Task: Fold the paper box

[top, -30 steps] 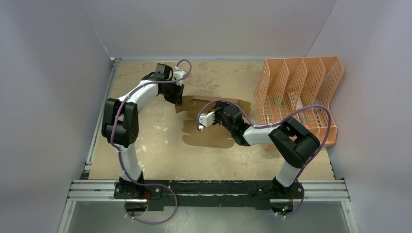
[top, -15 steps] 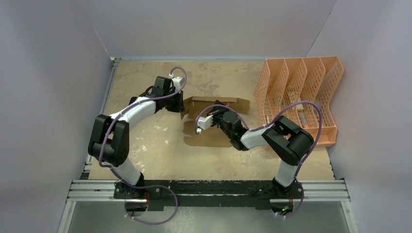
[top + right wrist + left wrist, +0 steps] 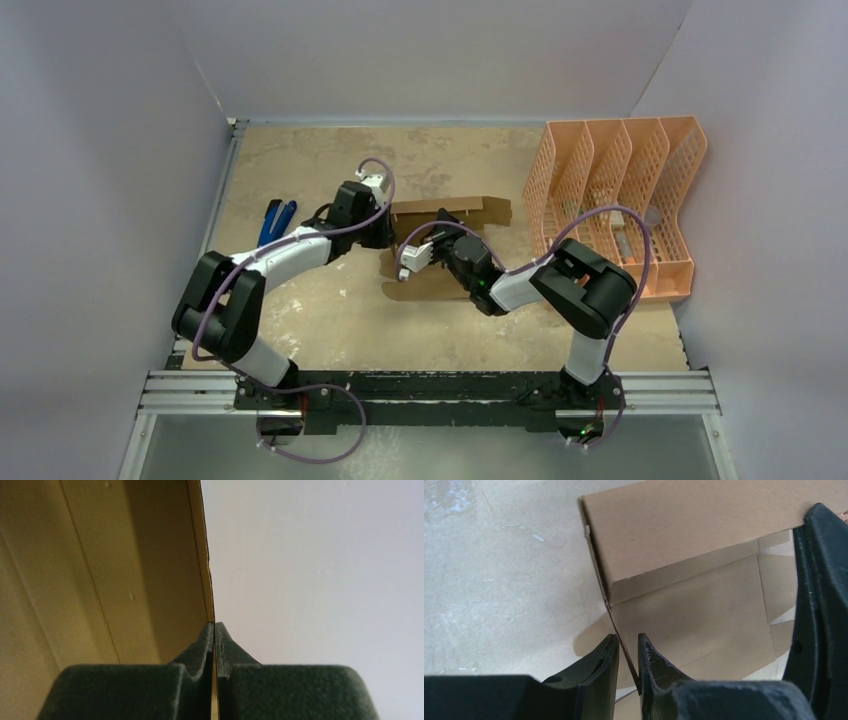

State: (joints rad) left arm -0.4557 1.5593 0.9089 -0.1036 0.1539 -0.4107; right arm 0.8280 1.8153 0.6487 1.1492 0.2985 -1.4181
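I see the right end effector (image 3: 215,630) pinching the brown cardboard paper box (image 3: 452,211), and the left end effector slightly open around an edge of it, on the mottled tan bench (image 3: 330,310) between pale grey walls (image 3: 430,50).

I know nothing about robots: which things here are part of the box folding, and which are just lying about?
In the job: paper box; left end effector, slightly open around an edge of it, and right end effector, pinching an edge of it.
Lying about: peach file organizer, off to the right; blue-handled tool, off to the left.
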